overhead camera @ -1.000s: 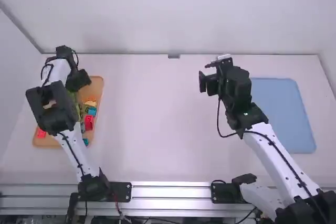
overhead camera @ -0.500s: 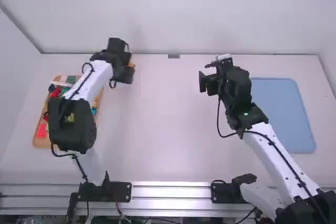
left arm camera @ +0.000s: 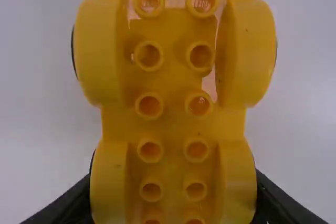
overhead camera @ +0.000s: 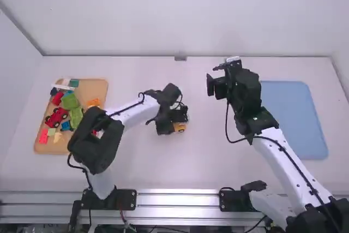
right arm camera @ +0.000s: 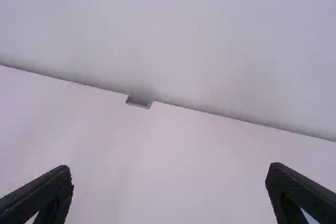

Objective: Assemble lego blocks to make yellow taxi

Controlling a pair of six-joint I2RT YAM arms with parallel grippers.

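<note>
Yellow chassis: between the fingers of the left end effector, over the worktop; whether it touches there I cannot tell.
Left grip: closed on the chassis sides, toward one end.
Right end effector: open, fingers well apart.
Handling: likely light, stiff, slightly slick plastic; best held squarely across its narrow width.
Facing: studded top toward the left wrist camera.
Long axis: square to the line joining the left fingers, running out beyond them.

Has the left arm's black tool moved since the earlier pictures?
Yes, rightward in the high view: the left tool was over the tan rectangular tray, now well clear.
</note>
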